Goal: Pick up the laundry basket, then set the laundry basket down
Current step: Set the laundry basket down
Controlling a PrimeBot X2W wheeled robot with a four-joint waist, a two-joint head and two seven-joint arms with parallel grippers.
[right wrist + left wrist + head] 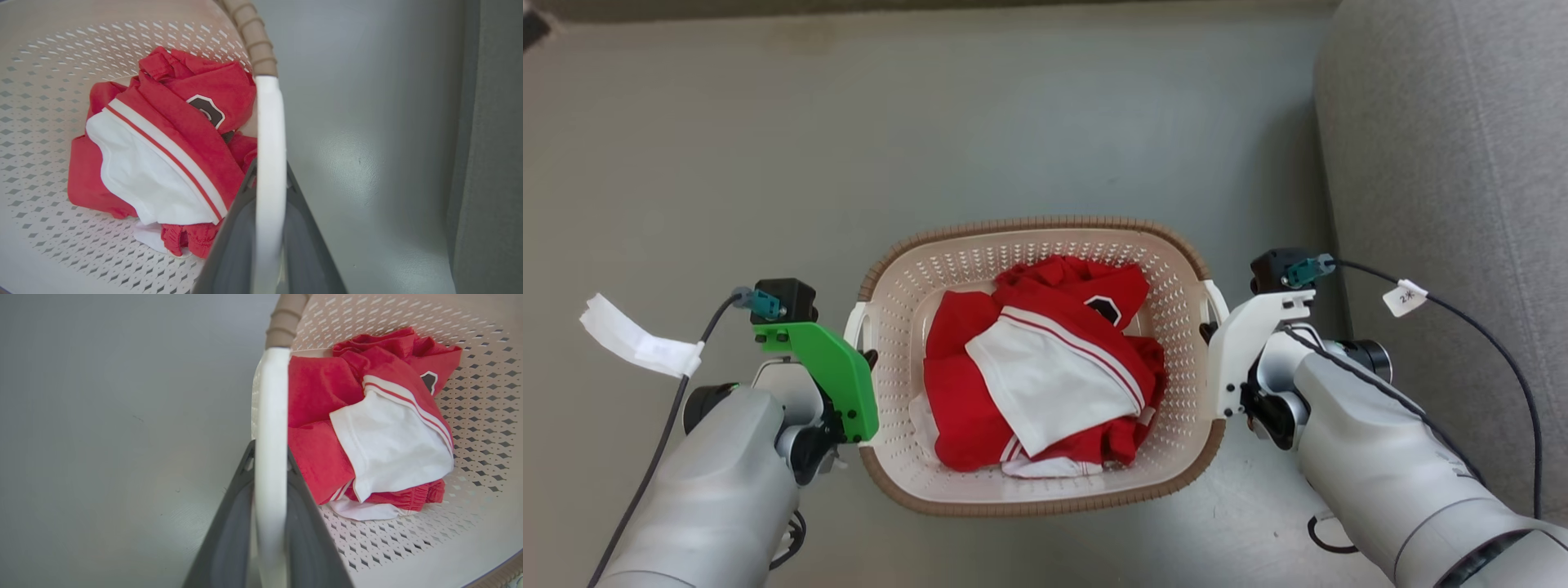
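The laundry basket (1037, 224) is being moved by both arms over the middle of the grey floor (768, 147), directly ahead of the robot, with a grey sofa (1445, 204) standing to its right. It is carrying a loose heap of red and white clothes (1045, 367). Its long axis is running left to right, so its two white handles are facing one arm each. The left gripper (866, 359) is pressing in at the left handle (856, 322), and the right gripper (1207, 331) is doing the same at the right handle (1217, 298). In the left wrist view the dark fingers (233, 522) are flanking the white bar tightly, one on each side, and in the right wrist view the other pair of fingers (302, 245) is doing likewise. By my reading both grippers are clenching the handles. Whether the basket is going up or coming down, I cannot tell. Neither arm is sitting nearer than the other; each is reaching its own end. So whatever is coming, the two arms are probably needing to travel together and level, or the load is likely to be tipping toward one side.
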